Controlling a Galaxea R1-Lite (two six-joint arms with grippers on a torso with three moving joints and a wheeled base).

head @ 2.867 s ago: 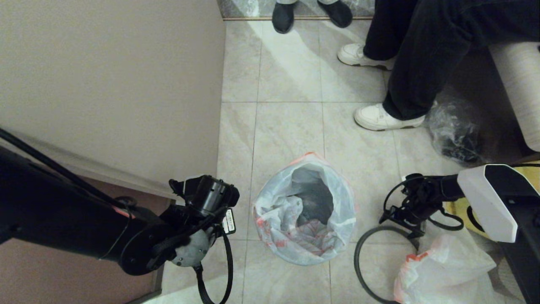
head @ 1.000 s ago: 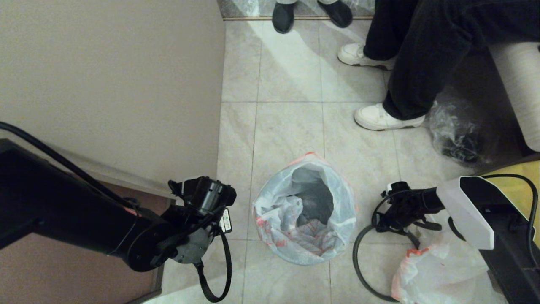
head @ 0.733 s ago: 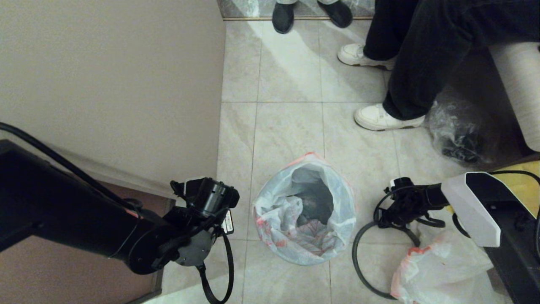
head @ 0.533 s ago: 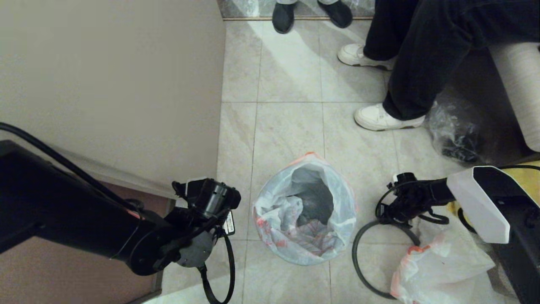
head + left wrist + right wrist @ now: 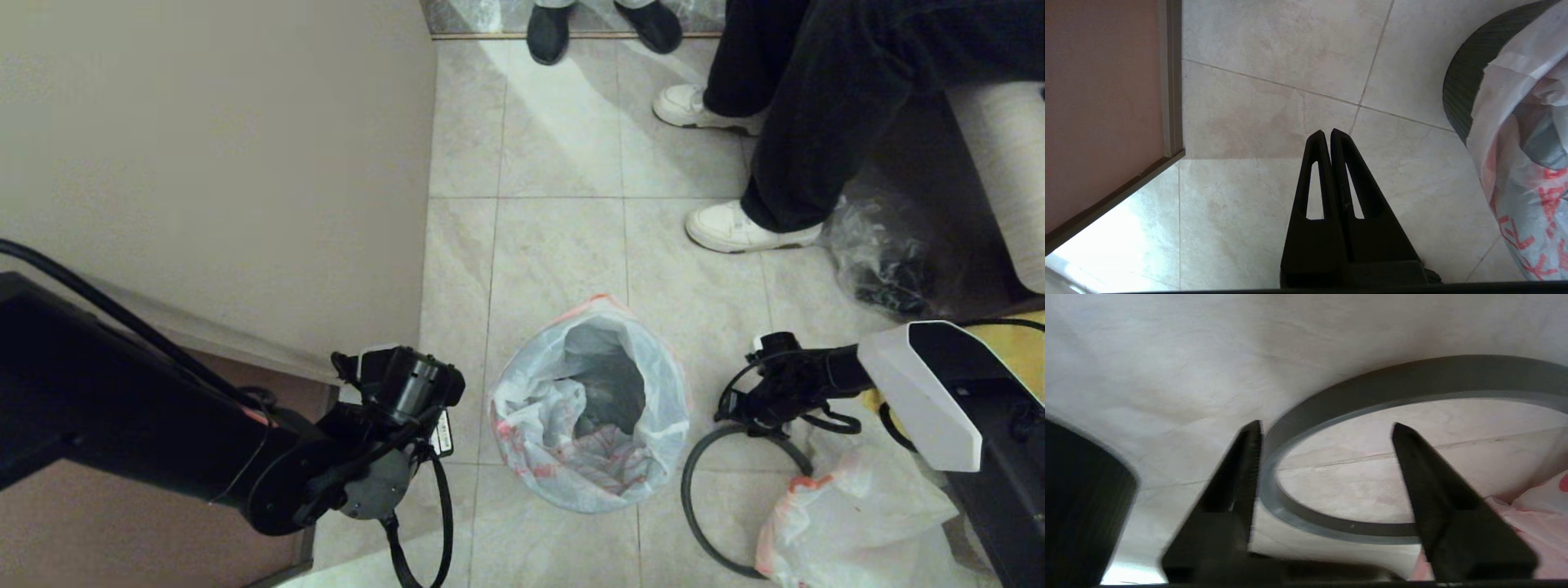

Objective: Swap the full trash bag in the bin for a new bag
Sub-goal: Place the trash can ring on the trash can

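The black bin (image 5: 589, 490) stands on the floor tiles, lined with the new bag (image 5: 535, 408), white with red print; its orange hem is folded over the bin's edge. The grey rim ring (image 5: 692, 490) lies flat on the floor to the bin's right. My right gripper (image 5: 1325, 426) is open and low over the ring (image 5: 1412, 379), whose near arc runs between the fingers. The full trash bag (image 5: 849, 523) lies by the ring, partly under my right arm (image 5: 914, 392). My left gripper (image 5: 1327, 132) is shut on nothing, above bare floor left of the bin (image 5: 1461, 90).
A wall (image 5: 212, 163) and a door frame (image 5: 1171, 81) close off the left side. A person's legs and white shoes (image 5: 735, 229) stand beyond the bin, next to a clear glossy bag (image 5: 882, 253). A yellow bag (image 5: 1016, 347) shows at the right.
My right gripper has shifted a little left, toward the bin, staying over the ring. The left arm has barely moved. The bin and bags lie as before.
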